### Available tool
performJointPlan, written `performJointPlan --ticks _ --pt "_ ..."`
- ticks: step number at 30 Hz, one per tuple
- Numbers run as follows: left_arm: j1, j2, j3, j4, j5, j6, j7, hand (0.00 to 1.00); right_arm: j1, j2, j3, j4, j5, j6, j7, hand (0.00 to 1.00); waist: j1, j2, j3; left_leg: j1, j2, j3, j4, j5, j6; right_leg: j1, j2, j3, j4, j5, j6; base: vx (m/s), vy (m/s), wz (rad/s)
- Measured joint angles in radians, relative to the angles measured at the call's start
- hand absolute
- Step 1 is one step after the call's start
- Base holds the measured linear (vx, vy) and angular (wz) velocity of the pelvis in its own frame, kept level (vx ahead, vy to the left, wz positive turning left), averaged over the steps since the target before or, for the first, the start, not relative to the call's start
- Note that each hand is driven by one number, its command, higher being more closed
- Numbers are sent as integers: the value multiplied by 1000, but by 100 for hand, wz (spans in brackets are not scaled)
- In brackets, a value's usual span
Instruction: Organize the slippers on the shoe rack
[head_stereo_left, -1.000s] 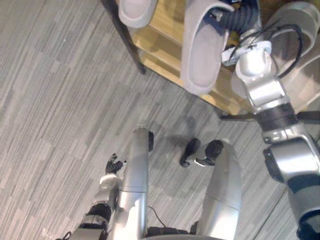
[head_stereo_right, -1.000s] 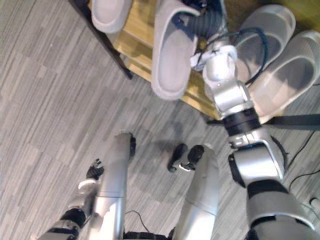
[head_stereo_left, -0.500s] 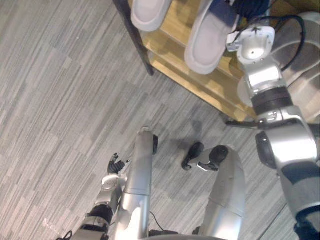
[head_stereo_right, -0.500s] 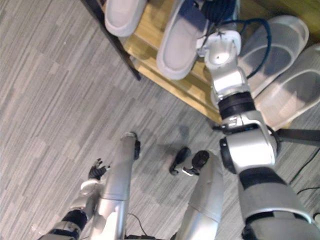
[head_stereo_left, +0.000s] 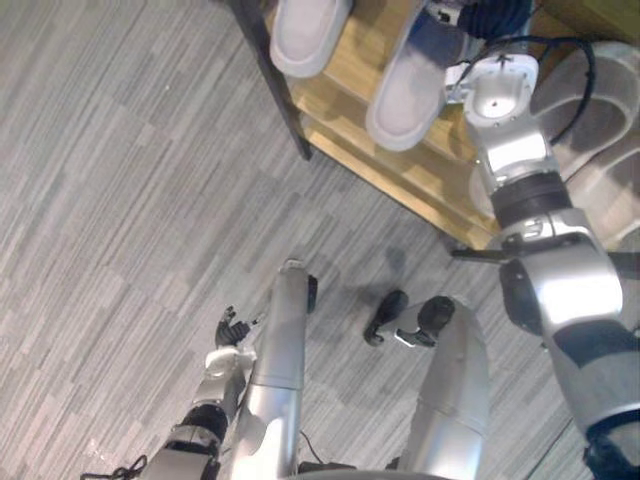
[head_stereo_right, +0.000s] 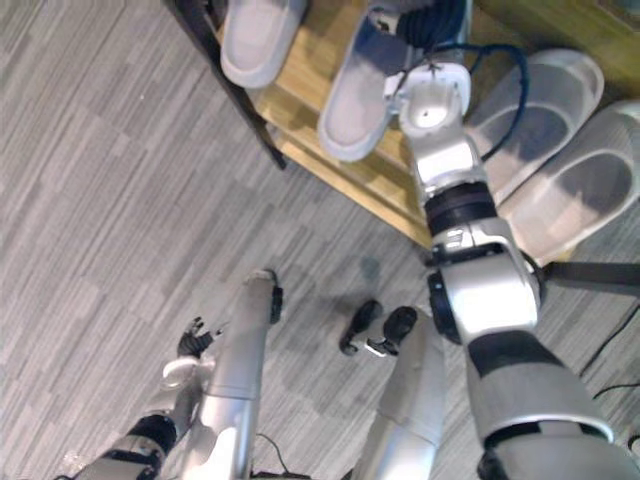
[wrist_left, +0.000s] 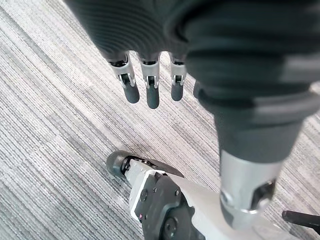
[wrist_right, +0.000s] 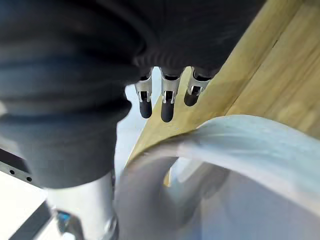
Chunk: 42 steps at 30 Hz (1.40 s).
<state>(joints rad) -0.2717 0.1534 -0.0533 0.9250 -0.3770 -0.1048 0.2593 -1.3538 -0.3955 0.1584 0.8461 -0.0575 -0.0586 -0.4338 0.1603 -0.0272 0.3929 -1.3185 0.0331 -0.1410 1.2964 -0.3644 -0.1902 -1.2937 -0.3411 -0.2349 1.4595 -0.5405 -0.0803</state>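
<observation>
Wooden shelving of the shoe rack (head_stereo_left: 395, 175) carries a pale grey slipper (head_stereo_left: 410, 92) beside a second slipper (head_stereo_left: 308, 35), both cut off by the upper edge of the head views. A third slipper (head_stereo_right: 535, 115) and a fourth slipper (head_stereo_right: 590, 185) lie further right, partly behind the arm. The right hand (wrist_right: 166, 105) hangs at the first slipper's strap, fingers straight and loose over the shelf edge, curled round nothing, its thumb in sight. The left hand (wrist_left: 151, 92) hangs slack and empty above the grey carpet (head_stereo_left: 120, 200).
</observation>
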Motion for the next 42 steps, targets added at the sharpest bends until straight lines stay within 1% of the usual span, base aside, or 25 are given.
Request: performJointPlan --ticks 4,7,9,10,11,12,15,16,17,19,20,21,22,24,25,27,28,30,31,36,42 --pt "10 -6 24 -1 1 0 -9 0 0 30 -1 -1 -1 4 4 0 1 -1 -25 19 7 7 -22 1 1 15 6 0 -20 4 1 14 -2 -3" --pt "14 -8 34 -2 0 -1 -11 0 2 50 -1 -4 -1 20 4 0 0 -1 -26 59 12 16 -45 2 1 47 11 5 -39 7 -1 21 -2 -5" --pt "15 -8 37 -4 0 -2 -14 0 4 59 -1 -10 -2 20 3 0 -2 0 -26 83 15 21 -59 2 1 68 13 6 -52 8 1 12 4 -5" --pt "17 -7 41 -5 0 -2 -21 0 18 68 -1 -30 -2 22 2 0 -4 -1 -29 97 18 23 -68 2 1 80 15 5 -62 8 2 10 12 -6" --pt "20 -7 45 -10 0 -2 -25 0 54 80 -1 -89 -2 23 1 0 -5 0 -32 109 22 25 -76 2 1 93 20 4 -70 9 3 12 12 -6" --pt "20 -7 47 -11 0 -2 -26 0 63 84 0 -102 -2 23 1 0 -7 0 -32 113 23 26 -78 1 1 96 21 4 -72 9 3 14 12 -5" --pt "20 -8 60 -14 -5 0 -27 0 156 133 0 -244 1 25 -2 0 -12 -3 -36 134 33 40 -93 1 1 110 29 11 -88 13 8 16 17 -7" --pt "20 -8 62 -14 -7 1 -27 0 168 139 0 -260 1 24 -3 0 -12 -3 -37 135 34 43 -93 1 1 110 29 12 -89 13 8 15 17 -8" --pt "20 -8 75 -15 -15 2 -29 0 228 177 0 -327 22 22 -1 0 -22 -4 -37 141 39 52 -94 1 2 113 30 16 -90 15 6 14 17 -5" --pt "20 -7 80 -18 -18 2 -28 0 279 205 -1 -361 29 20 0 0 -27 -4 -37 148 42 52 -96 1 2 122 32 14 -94 15 6 11 12 -5" --pt "20 -11 100 -28 -19 3 -30 0 366 246 -7 -408 33 19 1 0 -35 -4 -37 166 47 51 -104 1 3 144 39 10 -106 16 10 7 9 -5" --pt "20 -12 106 -29 -19 3 -30 0 387 256 -10 -419 37 19 1 0 -37 -5 -38 170 47 52 -107 1 3 147 40 10 -109 17 12 -1 22 -9" --pt "20 -13 121 -31 -19 3 -30 0 452 303 -25 -450 40 19 2 0 -46 -6 -39 182 49 54 -112 0 5 158 45 11 -118 18 14 -8 27 -8" --pt "18 -15 136 -31 -19 4 -31 0 485 329 -38 -461 40 19 1 0 -52 -6 -39 187 50 56 -114 -1 6 162 46 11 -121 19 17 -13 24 -6" --pt "15 -22 156 -33 -19 5 -32 0 532 354 -50 -485 39 19 0 0 -55 -6 -39 190 52 61 -115 -2 7 163 46 15 -122 20 18 0 0 0" --pt "13 -23 160 -33 -18 6 -32 0 561 361 -67 -485 37 20 0 0 -55 -6 -39 192 54 64 -115 -2 8 163 46 18 -122 21 19 0 0 0" --pt "11 -34 185 -34 -18 10 -31 0 581 368 -78 -487 34 20 -1 0 -55 -6 -39 193 55 65 -115 -2 8 163 47 19 -123 21 21 -11 15 -3" --pt "11 -40 200 -35 -18 12 -31 0 593 371 -86 -488 30 20 -3 0 -55 -6 -39 194 56 66 -115 -2 9 164 48 19 -124 22 21 0 0 0" --pt "11 -51 221 -49 -18 21 -31 0 623 381 -102 -523 25 22 -5 0 -54 -6 -39 194 56 66 -117 -2 9 164 48 19 -126 22 21 0 0 0" --pt "7 -58 234 -54 -18 23 -31 0 666 395 -116 -559 29 20 3 0 -55 -6 -39 202 58 68 -123 -2 9 173 49 18 -133 22 21 0 0 0" --pt "-9 -72 259 -61 -18 25 -36 0 678 397 -115 -554 108 17 45 0 -54 -7 -40 202 60 68 -125 -3 10 176 52 15 -137 22 21 0 0 0"
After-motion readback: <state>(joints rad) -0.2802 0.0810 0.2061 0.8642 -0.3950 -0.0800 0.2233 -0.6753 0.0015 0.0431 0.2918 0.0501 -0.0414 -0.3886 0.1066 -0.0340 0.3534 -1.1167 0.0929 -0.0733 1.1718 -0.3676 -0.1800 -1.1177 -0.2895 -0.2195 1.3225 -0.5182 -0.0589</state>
